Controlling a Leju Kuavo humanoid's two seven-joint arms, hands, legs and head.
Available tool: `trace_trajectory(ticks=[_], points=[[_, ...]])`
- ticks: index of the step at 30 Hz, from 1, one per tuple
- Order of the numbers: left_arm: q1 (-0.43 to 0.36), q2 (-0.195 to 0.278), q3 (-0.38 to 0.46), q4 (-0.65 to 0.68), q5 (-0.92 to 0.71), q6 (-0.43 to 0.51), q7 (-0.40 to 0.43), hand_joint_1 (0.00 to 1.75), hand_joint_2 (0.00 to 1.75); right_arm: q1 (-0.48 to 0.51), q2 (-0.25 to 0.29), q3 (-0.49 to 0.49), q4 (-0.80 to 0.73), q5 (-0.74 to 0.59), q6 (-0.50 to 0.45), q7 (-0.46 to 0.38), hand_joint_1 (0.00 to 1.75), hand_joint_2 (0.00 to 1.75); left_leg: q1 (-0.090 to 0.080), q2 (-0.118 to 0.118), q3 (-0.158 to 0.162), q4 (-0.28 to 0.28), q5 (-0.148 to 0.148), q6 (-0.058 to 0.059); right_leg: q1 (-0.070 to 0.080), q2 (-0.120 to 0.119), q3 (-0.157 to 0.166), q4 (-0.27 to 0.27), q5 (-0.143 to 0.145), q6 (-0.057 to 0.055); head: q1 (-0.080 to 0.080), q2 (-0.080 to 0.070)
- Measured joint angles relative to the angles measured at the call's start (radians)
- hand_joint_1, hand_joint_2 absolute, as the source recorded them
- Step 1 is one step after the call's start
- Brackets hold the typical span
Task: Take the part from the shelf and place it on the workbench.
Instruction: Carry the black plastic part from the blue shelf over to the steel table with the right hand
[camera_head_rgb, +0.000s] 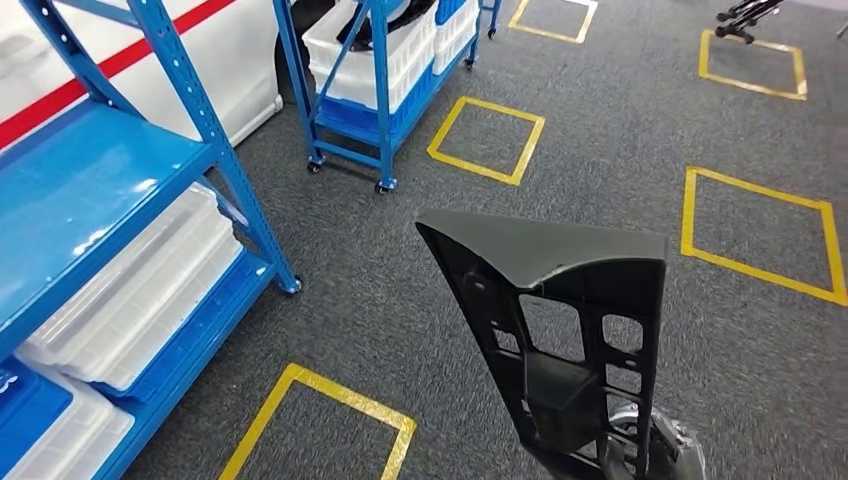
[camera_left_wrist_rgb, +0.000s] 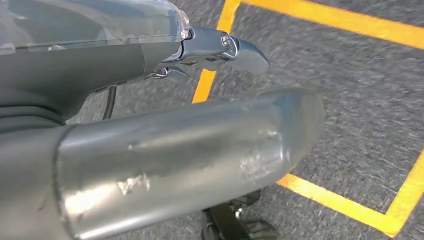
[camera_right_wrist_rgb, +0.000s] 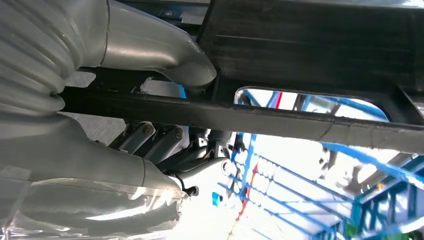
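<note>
Head view: a black plastic part (camera_head_rgb: 560, 330), triangular with cut-out windows, stands upright at about five o'clock, its narrow end down in the right hand (camera_head_rgb: 650, 450) at the bottom edge. Grey carpet floor (camera_head_rgb: 620, 150) spreads open from twelve to three o'clock, marked with yellow tape squares (camera_head_rgb: 487, 139). A blue shelf (camera_head_rgb: 90, 190) runs along the nine o'clock side, holding white bins (camera_head_rgb: 140, 290); its corner post meets the floor near the part's left. A second blue rack (camera_head_rgb: 380, 90) on wheels stands at eleven o'clock with white crates.

Left wrist view: the left hand (camera_left_wrist_rgb: 165, 100) hangs over the carpet, holding nothing, its thick grey thumb stretched out and one silver finger (camera_left_wrist_rgb: 240, 50) extended beside it. Yellow tape lines (camera_left_wrist_rgb: 325, 200) cross the floor below.

Right wrist view: the right hand (camera_right_wrist_rgb: 165, 115) grips a bar of the part (camera_right_wrist_rgb: 310, 50), thumb on one side, fingers (camera_right_wrist_rgb: 160, 140) curled on the other. Blue shelving (camera_right_wrist_rgb: 380, 200) shows through the part's window, which the head view does not give.
</note>
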Motion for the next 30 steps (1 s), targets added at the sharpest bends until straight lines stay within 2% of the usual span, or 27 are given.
trace_trajectory(ticks=[1, 2, 3, 4, 5, 6, 8, 9, 10, 12, 13, 15, 17, 18, 19, 20, 21, 22, 23, 24, 25, 26, 27, 28, 29, 30], points=[[0.002, 0.000, 0.000, 0.000, 0.000, 0.001, 0.000, 0.00, 0.00, -0.002, 0.001, 0.000, -0.001, 0.000, 0.000, 0.000, 1.75, 1.75, -0.002, 0.016, 0.001, -0.002, 0.001, 0.003, 0.000, -0.037, -0.027, 0.055, -0.032, 0.003, 0.000, 0.000], [0.004, 0.001, 0.000, 0.000, 0.001, 0.002, 0.002, 0.00, 0.00, -0.004, 0.002, -0.001, -0.002, 0.000, 0.000, 0.000, 1.75, 1.75, -0.005, 0.031, 0.001, -0.002, 0.000, 0.005, -0.003, -0.058, -0.058, 0.119, -0.063, 0.007, 0.000, 0.000], [0.006, 0.001, 0.001, 0.000, 0.002, 0.002, 0.004, 0.00, 0.00, -0.004, 0.003, -0.001, -0.002, 0.000, 0.001, 0.000, 1.75, 1.75, -0.006, 0.047, 0.000, -0.002, -0.001, 0.005, -0.007, -0.068, -0.083, 0.170, -0.082, 0.010, 0.000, 0.000], [0.006, 0.002, 0.002, 0.000, 0.004, 0.002, 0.007, 0.00, 0.00, -0.004, 0.004, -0.001, -0.002, 0.000, 0.001, 0.000, 1.75, 1.75, -0.007, 0.063, 0.000, -0.002, -0.003, 0.004, -0.010, -0.074, -0.095, 0.195, -0.084, 0.013, 0.000, 0.000], [0.006, 0.002, 0.003, 0.000, 0.006, 0.002, 0.010, 0.00, 0.00, -0.004, 0.005, -0.001, -0.002, 0.001, 0.001, 0.000, 1.75, 1.75, -0.007, 0.078, 0.001, -0.002, -0.005, 0.003, -0.013, -0.078, -0.088, 0.184, -0.069, 0.016, 0.000, 0.000], [0.005, 0.002, 0.004, 0.000, 0.008, 0.002, 0.012, 0.00, 0.00, -0.003, 0.005, -0.001, -0.002, 0.002, 0.000, 0.000, 1.75, 1.75, -0.007, 0.092, 0.003, -0.002, -0.008, 0.000, -0.015, -0.086, -0.059, 0.135, -0.041, 0.017, 0.000, 0.000], [0.004, 0.002, 0.007, 0.000, 0.009, 0.002, 0.019, 0.00, 0.00, -0.005, 0.005, -0.001, -0.002, 0.004, -0.005, 0.000, 1.75, 1.75, -0.009, 0.116, 0.011, -0.001, -0.016, -0.009, -0.013, -0.129, 0.017, 0.003, 0.008, 0.013, 0.000, 0.000], [0.004, 0.003, 0.008, 0.000, 0.010, 0.001, 0.022, 0.00, 0.00, -0.006, 0.005, -0.001, -0.002, 0.006, -0.011, 0.000, 1.75, 1.75, -0.010, 0.126, 0.015, -0.001, -0.020, -0.015, -0.010, -0.146, 0.043, -0.043, 0.019, 0.008, 0.000, 0.000], [0.004, 0.005, 0.010, 0.000, 0.011, 0.001, 0.025, 0.00, 0.00, -0.007, 0.005, -0.001, -0.002, 0.008, -0.019, 0.000, 1.75, 1.75, -0.011, 0.135, 0.020, -0.001, -0.024, -0.022, -0.006, -0.155, 0.054, -0.064, 0.019, 0.003, 0.000, 0.000], [0.001, 0.008, 0.013, 0.000, 0.014, 0.000, 0.026, 0.00, 0.00, -0.008, 0.005, -0.001, -0.002, 0.016, -0.035, 0.000, 1.75, 1.75, -0.010, 0.155, 0.030, -0.004, -0.028, -0.034, 0.001, -0.135, 0.052, -0.068, 0.019, -0.009, 0.000, 0.000], [-0.002, 0.010, 0.015, 0.000, 0.016, 0.000, 0.025, 0.00, 0.00, -0.007, 0.005, -0.001, -0.002, 0.020, -0.041, 0.000, 1.75, 1.75, -0.008, 0.154, 0.034, -0.002, -0.033, -0.040, 0.000, -0.123, 0.054, -0.073, 0.021, -0.015, 0.000, 0.000], [-0.003, 0.014, 0.022, 0.000, 0.018, 0.000, 0.022, 0.00, 0.00, -0.009, 0.005, -0.001, -0.003, 0.026, -0.051, 0.000, 1.75, 1.75, -0.004, 0.110, 0.018, 0.046, -0.067, -0.050, -0.004, -0.099, 0.059, -0.085, 0.027, -0.027, 0.000, 0.000], [0.002, 0.021, 0.032, 0.000, 0.018, 0.000, 0.019, 0.00, 0.00, -0.015, 0.005, -0.001, -0.003, 0.025, -0.055, 0.000, 1.75, 1.75, -0.001, 0.052, -0.037, 0.164, -0.127, -0.053, -0.003, -0.073, 0.062, -0.088, 0.028, -0.034, 0.000, 0.000], [0.006, 0.025, 0.035, 0.001, 0.019, 0.000, 0.019, 0.00, 0.00, -0.017, 0.005, -0.001, -0.003, 0.023, -0.055, 0.000, 1.75, 1.75, -0.001, 0.038, -0.070, 0.227, -0.151, -0.053, -0.001, -0.058, 0.062, -0.087, 0.028, -0.037, 0.000, 0.000], [0.010, 0.029, 0.038, 0.001, 0.018, 0.000, 0.018, 0.00, 0.00, -0.018, 0.005, -0.001, -0.003, 0.021, -0.054, 0.000, 1.75, 1.75, -0.001, 0.029, -0.096, 0.269, -0.157, -0.053, 0.001, -0.042, 0.063, -0.085, 0.027, -0.039, 0.000, 0.000], [0.013, 0.033, 0.040, 0.001, 0.018, 0.000, 0.017, 0.00, 0.00, -0.018, 0.005, -0.001, -0.003, 0.019, -0.054, 0.000, 1.75, 1.75, -0.001, 0.024, -0.106, 0.276, -0.142, -0.052, 0.003, -0.026, 0.064, -0.083, 0.025, -0.040, 0.000, 0.000], [0.013, 0.035, 0.041, 0.001, 0.016, 0.000, 0.015, 0.00, 0.00, -0.018, 0.005, -0.001, -0.003, 0.018, -0.052, 0.000, 1.75, 1.75, -0.001, 0.018, -0.101, 0.246, -0.109, -0.050, 0.003, -0.010, 0.064, -0.079, 0.024, -0.040, 0.000, 0.000], [0.012, 0.038, 0.041, 0.002, 0.014, 0.000, 0.012, 0.00, 0.00, -0.018, 0.005, -0.001, -0.003, 0.017, -0.050, 0.000, 1.75, 1.75, 0.000, 0.005, -0.081, 0.186, -0.062, -0.047, 0.003, 0.005, 0.065, -0.075, 0.022, -0.039, 0.000, 0.000], [0.010, 0.041, 0.042, 0.002, 0.012, -0.001, 0.008, 0.00, 0.00, -0.019, 0.005, -0.001, -0.003, 0.017, -0.047, 0.000, 1.75, 1.75, 0.000, -0.018, -0.059, 0.124, -0.028, -0.043, 0.004, 0.018, 0.063, -0.070, 0.019, -0.036, 0.000, 0.000], [0.008, 0.044, 0.042, 0.002, 0.009, -0.001, 0.001, 0.00, 0.00, -0.019, 0.005, -0.001, -0.003, 0.018, -0.043, 0.000, 1.75, 1.75, 0.001, -0.037, -0.040, 0.071, -0.008, -0.040, 0.004, 0.030, 0.060, -0.065, 0.017, -0.033, 0.000, 0.000], [0.007, 0.048, 0.042, 0.002, 0.008, -0.003, -0.008, 0.00, 0.00, -0.020, 0.005, -0.001, -0.002, 0.019, -0.038, 0.000, 1.75, 1.75, 0.000, -0.052, -0.029, 0.040, -0.002, -0.037, 0.002, 0.042, 0.055, -0.062, 0.017, -0.028, 0.000, 0.000], [0.005, 0.051, 0.042, 0.002, 0.005, -0.005, -0.016, 0.00, 0.00, -0.020, 0.005, -0.001, -0.001, 0.021, -0.035, 0.000, 1.75, 1.75, -0.002, -0.055, -0.024, 0.028, -0.007, -0.034, 0.000, 0.053, 0.051, -0.061, 0.019, -0.022, 0.000, 0.000], [0.002, 0.053, 0.042, 0.002, 0.002, -0.008, -0.023, 0.00, 0.00, -0.020, 0.005, -0.001, 0.000, 0.023, -0.032, 0.001, 1.75, 1.75, -0.003, -0.045, -0.020, 0.020, -0.007, -0.029, -0.003, 0.066, 0.047, -0.063, 0.021, -0.016, 0.000, 0.000], [-0.001, 0.054, 0.042, 0.002, -0.001, -0.011, -0.027, 0.00, 0.00, -0.019, 0.006, -0.001, 0.002, 0.025, -0.031, 0.001, 1.75, 1.75, -0.003, -0.033, -0.016, 0.015, -0.003, -0.022, -0.005, 0.066, 0.046, -0.062, 0.022, -0.010, 0.000, 0.000], [-0.003, 0.055, 0.042, 0.001, -0.005, -0.014, -0.029, 0.00, 0.00, -0.019, 0.006, -0.002, 0.004, 0.026, -0.030, 0.000, 1.75, 1.75, -0.002, -0.021, -0.012, 0.007, 0.002, -0.015, -0.004, 0.048, 0.041, -0.054, 0.016, -0.006, 0.000, 0.000], [-0.004, 0.055, 0.042, 0.001, -0.007, -0.015, -0.031, 0.00, 0.00, -0.021, 0.006, -0.003, 0.005, 0.028, -0.030, 0.000, 1.75, 1.75, -0.001, -0.007, -0.008, -0.001, 0.006, -0.008, -0.003, 0.019, 0.029, -0.030, -0.001, -0.004, 0.000, 0.000]])
